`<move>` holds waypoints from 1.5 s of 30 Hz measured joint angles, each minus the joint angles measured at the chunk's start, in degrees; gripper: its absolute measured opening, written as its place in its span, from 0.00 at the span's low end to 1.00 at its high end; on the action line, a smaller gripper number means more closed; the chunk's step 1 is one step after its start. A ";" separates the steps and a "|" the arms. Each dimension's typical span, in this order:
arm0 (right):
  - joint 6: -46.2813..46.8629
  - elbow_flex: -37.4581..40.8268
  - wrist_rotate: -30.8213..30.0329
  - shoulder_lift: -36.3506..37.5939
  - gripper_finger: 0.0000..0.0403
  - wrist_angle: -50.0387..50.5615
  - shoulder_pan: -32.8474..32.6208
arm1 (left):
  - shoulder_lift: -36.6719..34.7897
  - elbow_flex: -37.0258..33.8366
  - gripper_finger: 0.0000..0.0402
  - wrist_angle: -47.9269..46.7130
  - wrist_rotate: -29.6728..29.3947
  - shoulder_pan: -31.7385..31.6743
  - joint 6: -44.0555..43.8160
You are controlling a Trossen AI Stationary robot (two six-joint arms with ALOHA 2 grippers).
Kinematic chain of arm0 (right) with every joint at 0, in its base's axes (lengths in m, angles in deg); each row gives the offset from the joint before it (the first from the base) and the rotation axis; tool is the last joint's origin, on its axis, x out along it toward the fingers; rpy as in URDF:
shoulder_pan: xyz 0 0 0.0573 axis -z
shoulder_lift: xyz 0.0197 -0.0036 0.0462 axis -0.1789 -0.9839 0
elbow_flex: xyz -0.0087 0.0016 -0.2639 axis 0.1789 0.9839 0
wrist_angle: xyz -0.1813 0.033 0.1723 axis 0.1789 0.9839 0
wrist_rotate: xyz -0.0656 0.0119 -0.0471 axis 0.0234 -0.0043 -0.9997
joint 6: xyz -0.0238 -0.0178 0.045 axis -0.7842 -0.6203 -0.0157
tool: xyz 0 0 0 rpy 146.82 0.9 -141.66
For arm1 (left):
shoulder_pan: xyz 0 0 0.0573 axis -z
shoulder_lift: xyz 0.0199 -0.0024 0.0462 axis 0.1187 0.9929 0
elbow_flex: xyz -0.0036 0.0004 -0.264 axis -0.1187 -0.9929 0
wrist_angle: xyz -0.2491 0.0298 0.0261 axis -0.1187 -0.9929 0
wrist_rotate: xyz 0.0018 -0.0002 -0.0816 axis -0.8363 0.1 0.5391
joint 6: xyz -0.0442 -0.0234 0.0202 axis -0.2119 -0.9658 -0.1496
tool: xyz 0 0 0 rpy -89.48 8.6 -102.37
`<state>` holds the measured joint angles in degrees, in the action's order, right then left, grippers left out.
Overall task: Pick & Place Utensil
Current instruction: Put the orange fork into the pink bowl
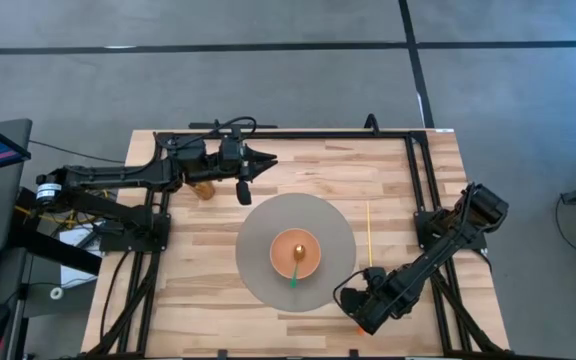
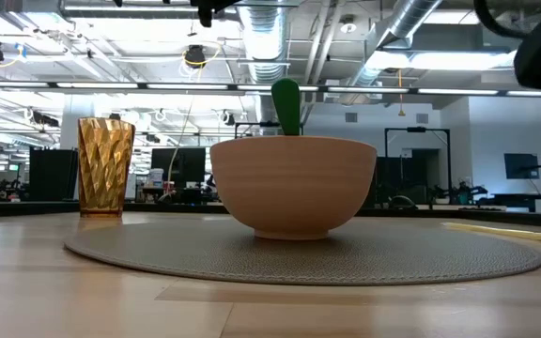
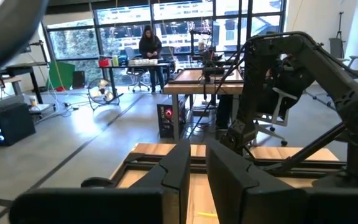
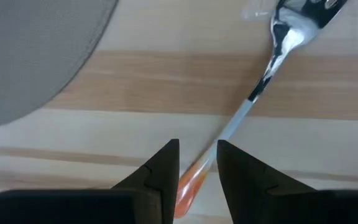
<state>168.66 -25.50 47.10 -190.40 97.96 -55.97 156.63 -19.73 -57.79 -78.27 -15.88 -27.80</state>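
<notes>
The high view looks straight down; the low view sits at bench (image 1: 208,260) level; both share the bowl (image 1: 295,254).

An amber cup (image 2: 105,167) stands on the desk (image 1: 198,260) just beside the grey mat (image 1: 258,275). A yellow stick (image 1: 370,235) lies on the mat's other side. A person (image 3: 148,48) stands far behind.

In the high view the right gripper (image 1: 360,312) covers all but an orange tip of the fork (image 4: 263,81); the right wrist view crops its tines at the top edge; the bowl (image 2: 293,186) hides most of the green spoon (image 2: 286,107) in the low view.
</notes>
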 joint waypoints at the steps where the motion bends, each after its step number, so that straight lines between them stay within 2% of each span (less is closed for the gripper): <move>1: 0.00 0.16 0.22 0.00 0.25 -0.03 0.01 | 0.00 0.00 0.13 -0.06 0.00 0.00 -0.20; 8: 0.51 0.49 5.75 0.00 0.25 0.70 -0.01 | 0.02 0.00 0.13 -0.37 0.00 0.15 -0.70; 13: 0.63 0.49 1.53 0.00 0.25 1.13 0.27 | 0.02 0.00 0.13 -0.37 0.00 0.81 -0.70; 26: 0.63 0.69 3.18 -0.04 0.25 1.13 0.61 | 0.02 0.00 0.13 -0.37 0.02 0.98 -0.68; 31: 0.66 4.61 3.27 -0.08 0.25 -2.84 -0.04 | 0.02 0.00 0.13 -0.38 0.01 0.98 -0.70; 38: 1.03 6.02 1.53 0.17 0.25 -4.40 -0.45 | 0.02 0.00 0.13 -0.37 0.01 0.98 -0.70; 45: -3.10 6.07 -0.43 0.17 0.24 -4.23 -0.46 | 0.02 -0.02 0.13 -0.37 0.02 0.98 -0.69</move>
<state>165.56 -19.44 46.67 -190.23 93.73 -56.43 156.65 -19.76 -58.16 -78.25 -14.89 -28.49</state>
